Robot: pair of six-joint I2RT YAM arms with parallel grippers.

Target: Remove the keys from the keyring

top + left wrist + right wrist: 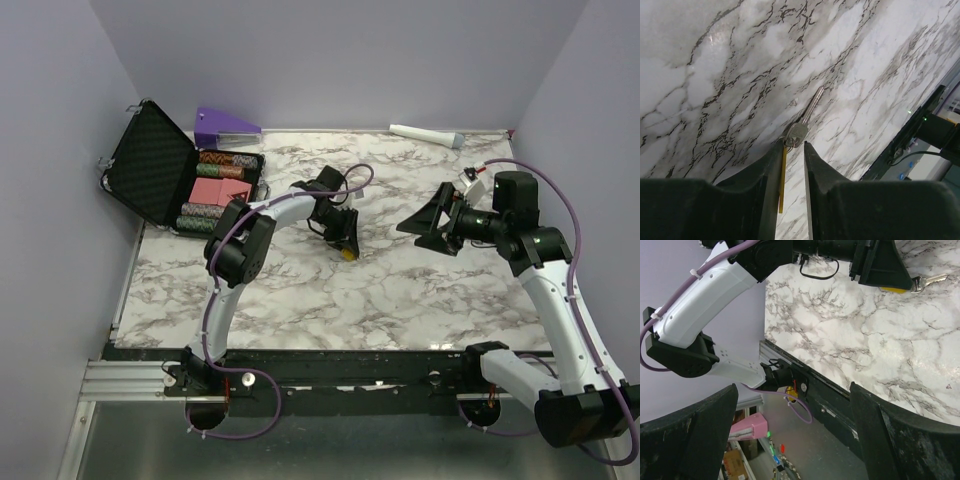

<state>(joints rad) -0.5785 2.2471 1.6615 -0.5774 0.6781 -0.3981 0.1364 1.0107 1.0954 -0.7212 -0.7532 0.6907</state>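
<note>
The keys (347, 254) are a tiny yellow-orange bunch on the marble table (330, 300), just under my left gripper (340, 238). In the left wrist view a silver key (809, 111) sticks out past the fingertips. Its head and the wire keyring (789, 141) sit right between the tips. A flat yellow piece (783, 175) lies along the inner face of the left finger. My left gripper (793, 144) is narrowed onto this bunch. The right wrist view shows the yellow piece (892, 289) and the silver key (932, 280) under the left gripper. My right gripper (425, 225) is wide open and empty, to the right of the keys.
An open black case (150, 165) with poker chips stands at the back left. A purple object (225, 124) lies behind it. A white cylinder with a grey tip (425, 133) lies at the back edge. A black rail (350, 365) runs along the near edge.
</note>
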